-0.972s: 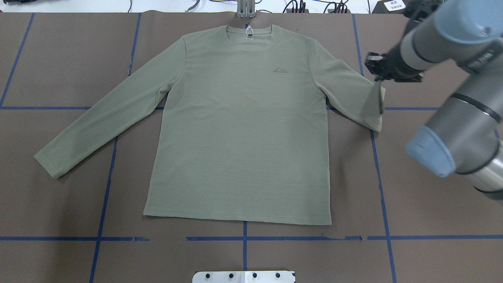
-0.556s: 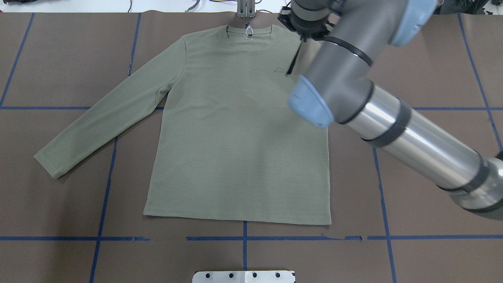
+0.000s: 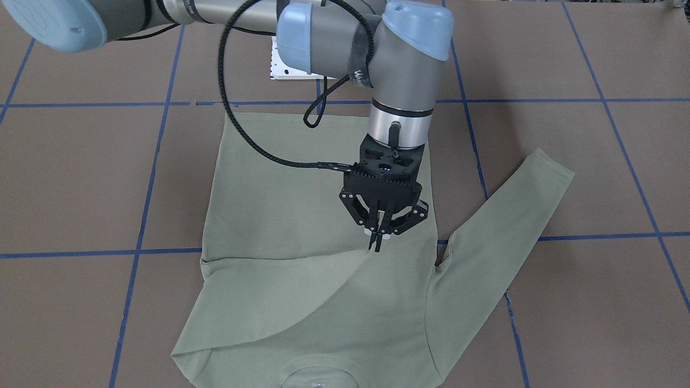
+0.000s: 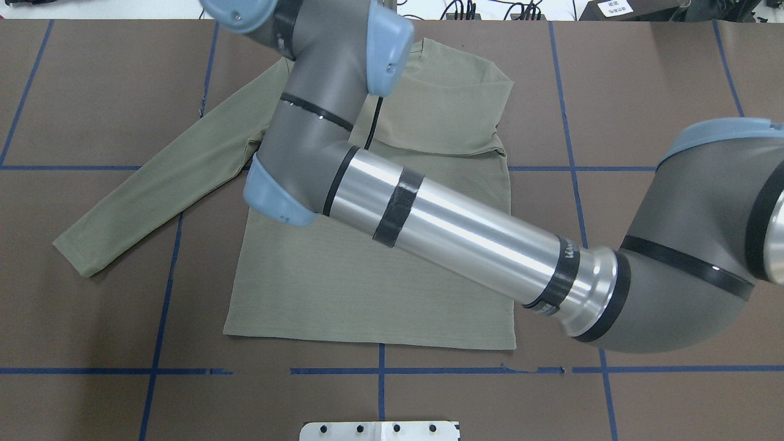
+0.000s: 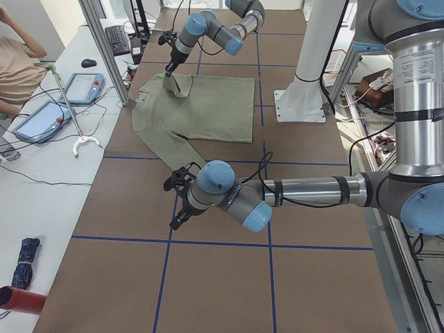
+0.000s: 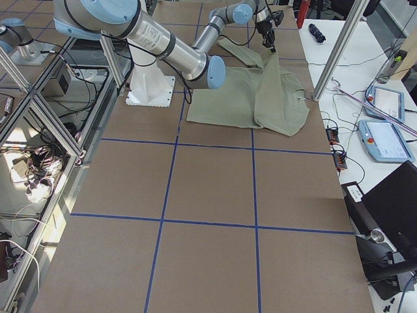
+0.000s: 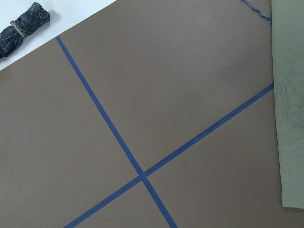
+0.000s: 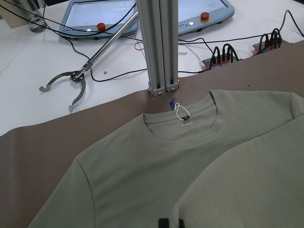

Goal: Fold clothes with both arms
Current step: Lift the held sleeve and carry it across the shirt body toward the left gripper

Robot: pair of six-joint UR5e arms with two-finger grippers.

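The sage-green shirt lies face up on the brown table, neck away from the robot. My right gripper is shut on the cuff of the shirt's left sleeve and holds it over the chest, so the sleeve lies folded across the body. In the overhead view my right arm hides the gripper. The right wrist view shows the collar with its white hang tag. The other sleeve lies stretched out flat. My left gripper hovers off the shirt beyond that cuff; I cannot tell whether it is open.
A white base plate sits at the table's near edge. An aluminium post stands just beyond the collar, with teach pendants and a grabber tool behind it. A person stands at the far side.
My right arm has swung from the table's right side across the shirt towards the left, carrying the left sleeve with it; the sleeve now lies folded over the chest.
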